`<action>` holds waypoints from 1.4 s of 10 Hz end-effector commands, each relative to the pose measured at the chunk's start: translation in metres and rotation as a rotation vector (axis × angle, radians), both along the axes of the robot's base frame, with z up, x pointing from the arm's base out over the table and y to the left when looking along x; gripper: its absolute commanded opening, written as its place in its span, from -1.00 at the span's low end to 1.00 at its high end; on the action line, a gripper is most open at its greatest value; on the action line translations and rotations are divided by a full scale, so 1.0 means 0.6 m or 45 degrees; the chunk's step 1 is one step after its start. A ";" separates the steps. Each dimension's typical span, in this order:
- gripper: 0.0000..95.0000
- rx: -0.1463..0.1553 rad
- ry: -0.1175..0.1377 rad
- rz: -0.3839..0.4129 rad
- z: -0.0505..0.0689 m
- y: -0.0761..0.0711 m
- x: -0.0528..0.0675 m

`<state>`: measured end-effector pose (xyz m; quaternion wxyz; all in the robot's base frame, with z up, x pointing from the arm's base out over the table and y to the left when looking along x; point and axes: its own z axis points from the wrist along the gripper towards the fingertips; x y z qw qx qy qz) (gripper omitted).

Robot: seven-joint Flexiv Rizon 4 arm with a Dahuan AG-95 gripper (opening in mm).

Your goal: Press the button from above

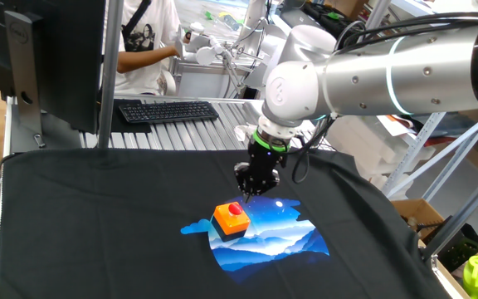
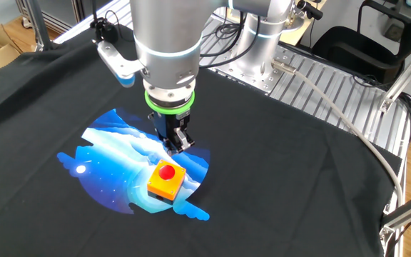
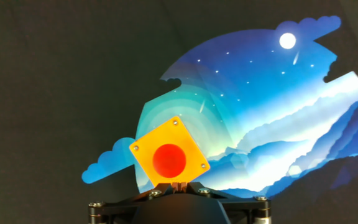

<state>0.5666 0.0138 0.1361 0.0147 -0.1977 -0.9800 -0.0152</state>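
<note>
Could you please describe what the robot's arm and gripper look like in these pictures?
The arm is built of thick, rounded silver-grey segments with white joint housings and a pale glowing ring around one link. A bright green band circles the wrist, above a small black gripper. Black cables trail along it, and a blue-tipped white attachment sits beside the wrist.

Robot hand [image 2: 179, 143] hanging just above a red push button [image 2: 166, 178].

The button's red dome sits on an orange box, resting on a blue night-sky print [image 2: 113, 160] on black cloth [image 2: 291, 185] covering the counter. The hand points straight down.
</note>
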 end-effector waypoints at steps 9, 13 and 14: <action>-1.00 0.003 -0.008 -0.004 -0.009 0.001 0.021; -1.00 0.012 -0.010 -0.009 -0.024 0.001 0.026; -1.00 0.015 -0.011 -0.007 -0.027 0.001 0.030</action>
